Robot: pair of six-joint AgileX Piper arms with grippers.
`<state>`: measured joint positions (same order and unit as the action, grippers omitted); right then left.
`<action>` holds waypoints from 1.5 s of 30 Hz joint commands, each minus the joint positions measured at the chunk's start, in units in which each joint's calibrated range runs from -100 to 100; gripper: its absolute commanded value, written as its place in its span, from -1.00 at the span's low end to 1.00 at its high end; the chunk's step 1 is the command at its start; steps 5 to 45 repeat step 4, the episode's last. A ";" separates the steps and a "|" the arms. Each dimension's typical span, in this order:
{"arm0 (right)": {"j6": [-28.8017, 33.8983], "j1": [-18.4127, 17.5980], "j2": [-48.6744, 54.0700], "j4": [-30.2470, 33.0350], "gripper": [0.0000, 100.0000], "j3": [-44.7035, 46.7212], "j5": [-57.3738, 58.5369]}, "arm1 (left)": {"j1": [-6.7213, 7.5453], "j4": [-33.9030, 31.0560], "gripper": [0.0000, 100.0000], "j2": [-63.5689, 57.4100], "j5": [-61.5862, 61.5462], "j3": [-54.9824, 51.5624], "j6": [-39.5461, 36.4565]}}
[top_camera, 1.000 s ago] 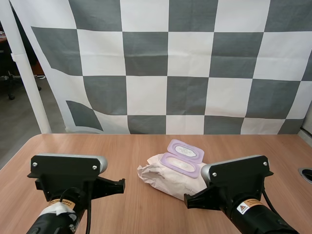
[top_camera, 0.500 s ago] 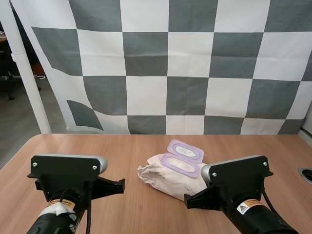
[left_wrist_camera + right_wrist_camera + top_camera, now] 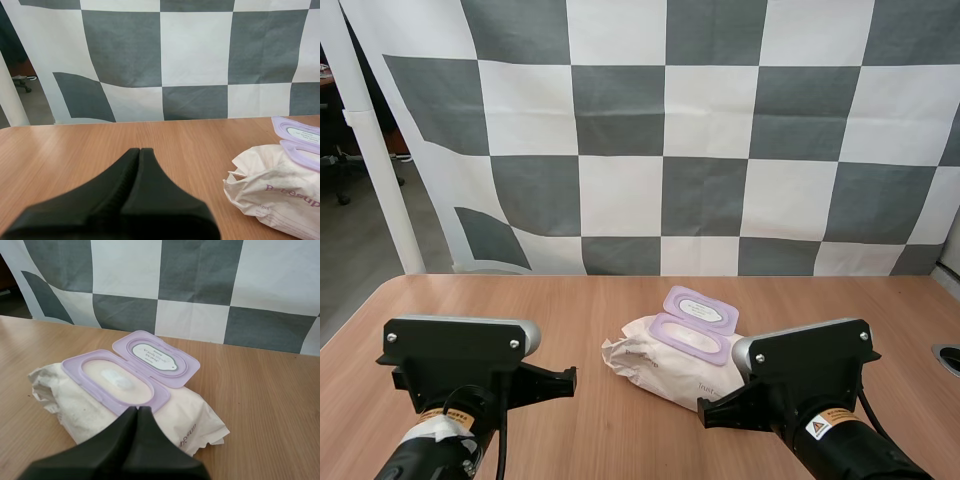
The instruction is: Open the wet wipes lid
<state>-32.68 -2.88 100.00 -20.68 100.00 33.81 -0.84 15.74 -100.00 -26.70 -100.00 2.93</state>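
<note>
The wet wipes pack lies on the worktop, lid flipped open.
The left claw and the right claw are each closed, empty.

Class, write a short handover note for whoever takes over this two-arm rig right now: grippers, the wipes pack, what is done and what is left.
Left gripper: shut on nothing, above the table, off to the side of the pack.
Right gripper: shut on nothing, just short of the wet wipes pack, not touching it.
Lid: flipped open, lying back behind the opening.
Done: the lid is open.
Left: nothing apparent for this task.
</note>
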 commanded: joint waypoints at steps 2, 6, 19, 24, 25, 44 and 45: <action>-0.04 -0.04 0.00 -0.04 -1.00 0.00 0.05 | 0.01 -0.07 -1.00 0.00 -0.03 0.00 -0.01; -0.04 -0.04 0.00 -0.04 -1.00 0.00 0.05 | 0.01 -0.07 -1.00 0.00 -0.03 0.00 -0.01; -0.04 -0.04 0.00 -0.04 -1.00 0.00 0.05 | 0.01 -0.07 -1.00 0.00 -0.03 0.00 -0.01; -0.04 -0.04 0.00 -0.04 -1.00 0.00 0.05 | 0.01 -0.07 -1.00 0.00 -0.03 0.00 -0.01; -0.04 -0.04 0.00 -0.04 -1.00 0.00 0.05 | 0.01 -0.07 -1.00 0.00 -0.03 0.00 -0.01; -0.04 -0.04 0.00 -0.04 -1.00 0.00 0.05 | 0.01 -0.07 -1.00 0.00 -0.03 0.00 -0.01; -0.04 -0.04 0.00 -0.04 -1.00 0.00 0.05 | 0.01 -0.07 -1.00 0.00 -0.03 0.00 -0.01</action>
